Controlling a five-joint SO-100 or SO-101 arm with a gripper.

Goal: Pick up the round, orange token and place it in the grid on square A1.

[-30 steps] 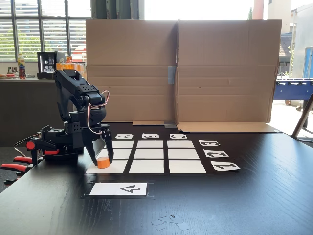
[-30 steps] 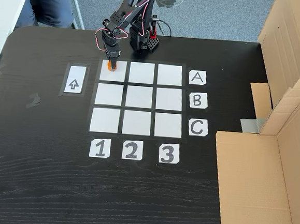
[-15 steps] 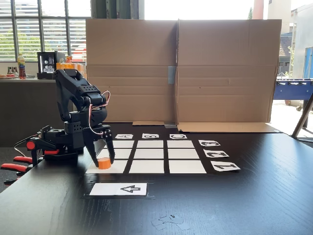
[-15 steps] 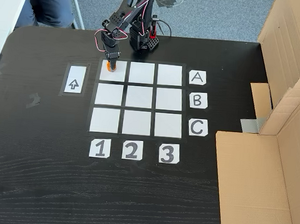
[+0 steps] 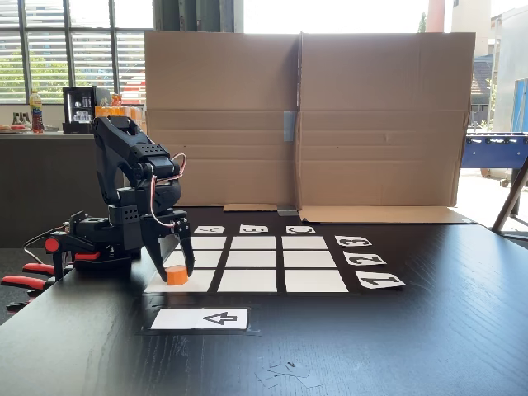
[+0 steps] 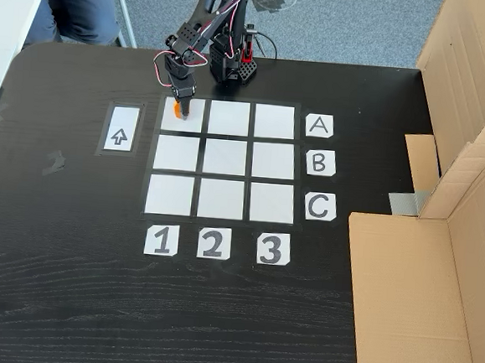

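The orange token (image 5: pixel 176 275) stands on square A1 (image 5: pixel 198 282), the near-left corner cell of the grid (image 5: pixel 252 259) in a fixed view from the front. My black gripper (image 5: pixel 176 272) points down over it, one finger close against each side, opening to release the token. In a fixed view from above, the token (image 6: pixel 177 112) peeks out under the gripper (image 6: pixel 179 105) on square A1 (image 6: pixel 185 121), the grid's (image 6: pixel 224 156) top-left cell, in line with the A card (image 6: pixel 318 125) and the 1 card (image 6: pixel 160 240).
A white arrow card (image 6: pixel 120 129) lies just left of the grid. The arm's base (image 5: pixel 91 243) and red clamps (image 5: pixel 25 280) sit at the table's edge. Cardboard walls (image 5: pixel 305 124) stand behind the grid. A seated person's legs (image 6: pixel 80 0) are by the table's corner.
The gripper has opened slightly around the token over square A1; the token shows a little more from above. Nothing else has moved.
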